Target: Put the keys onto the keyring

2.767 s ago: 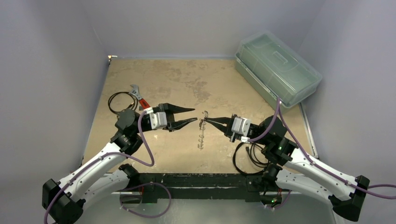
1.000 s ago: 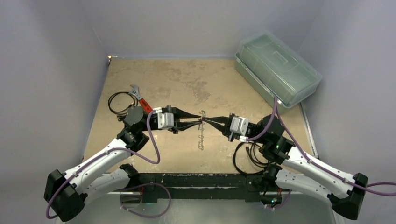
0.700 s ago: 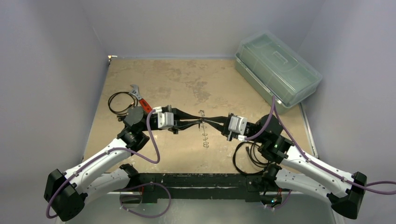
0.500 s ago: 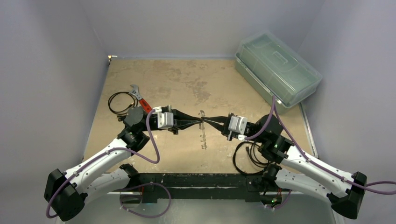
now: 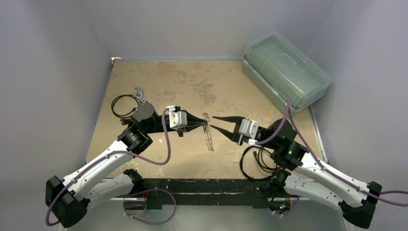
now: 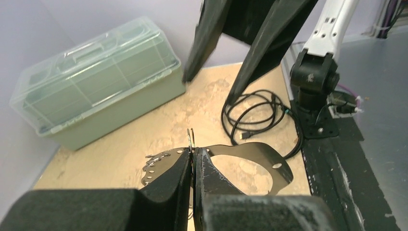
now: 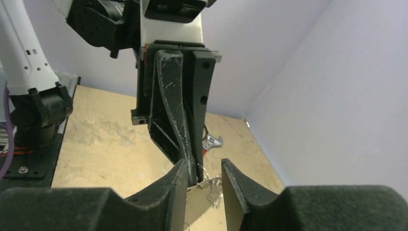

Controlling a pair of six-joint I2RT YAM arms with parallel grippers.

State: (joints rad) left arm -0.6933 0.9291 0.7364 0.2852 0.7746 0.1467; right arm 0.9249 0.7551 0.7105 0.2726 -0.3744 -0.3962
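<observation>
The keyring (image 5: 208, 134) is a flat metal plate with cut-out holes and small wire hooks along it, hanging over the middle of the table. My left gripper (image 5: 205, 125) is shut on its upper part. In the left wrist view a wire (image 6: 191, 137) hook sticks up from between the closed fingertips of the left gripper (image 6: 193, 153). My right gripper (image 5: 213, 122) stands open just right of the ring, touching nothing. In the right wrist view the right gripper (image 7: 204, 166) has its jaws on either side of the left gripper's tip and the ring (image 7: 206, 177). Loose keys are out of view.
A green toolbox with a clear lid (image 5: 286, 70) stands at the back right. A red-handled wrench (image 5: 139, 95) and a coiled black cable (image 5: 122, 103) lie behind the left arm. Another black cable (image 5: 255, 161) lies by the right arm's base. Walls close in on three sides.
The left gripper has closed on the keyring. The right gripper has opened, let the ring go and drawn back a little to the right. The ring now hangs from the left gripper.
</observation>
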